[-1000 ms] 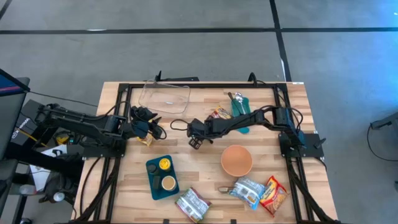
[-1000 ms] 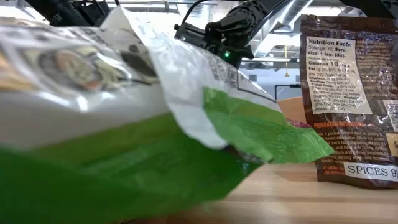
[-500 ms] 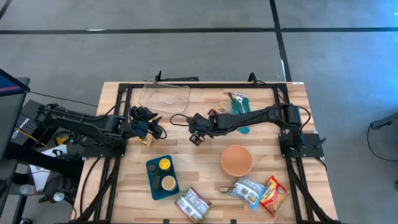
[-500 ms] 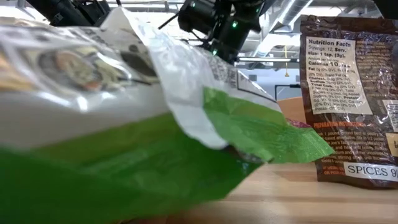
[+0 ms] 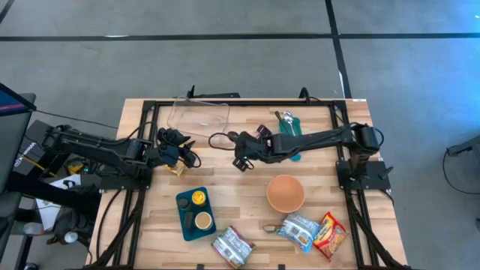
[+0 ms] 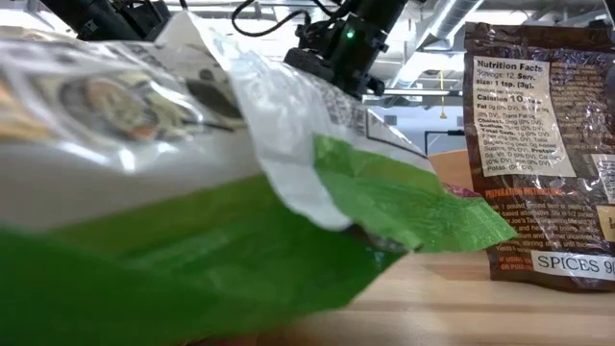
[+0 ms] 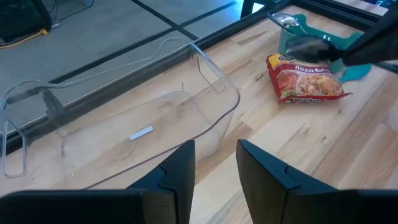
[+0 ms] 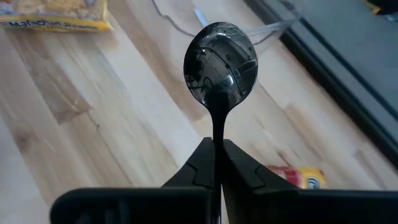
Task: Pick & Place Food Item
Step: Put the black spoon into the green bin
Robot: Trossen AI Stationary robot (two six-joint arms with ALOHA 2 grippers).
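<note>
My right gripper (image 5: 240, 155) hangs over the middle of the table, shut on a shiny metal spoon (image 8: 219, 62). It also shows in the low view (image 6: 338, 53). A red ramen packet (image 5: 266, 136) lies flat on the wood beside a teal rest (image 5: 289, 126), just right of that gripper. It shows in the left wrist view too (image 7: 305, 79). A clear plastic tub (image 5: 199, 115) stands at the far edge. My left gripper (image 7: 214, 169) is open and empty at the table's left, near the tub (image 7: 124, 134). My right gripper pinches the spoon's thin handle (image 8: 219, 134) between its two fingers. The spoon lies along the fingers, its bowl (image 8: 219, 59) sticking out past the fingertips. The spoon is lifted clear of the table.
An orange bowl (image 5: 285, 193) sits right of centre, and a teal tray with two cups (image 5: 195, 212) left of centre. Several snack packets (image 5: 300, 229) lie along the near edge. A yellow packet (image 8: 59, 17) lies by the left arm. A green bag (image 6: 192, 221) fills the low view.
My right gripper has moved straight up, carrying the spoon with it, and its arm has stretched out straighter across the table. The gripper stays shut.
</note>
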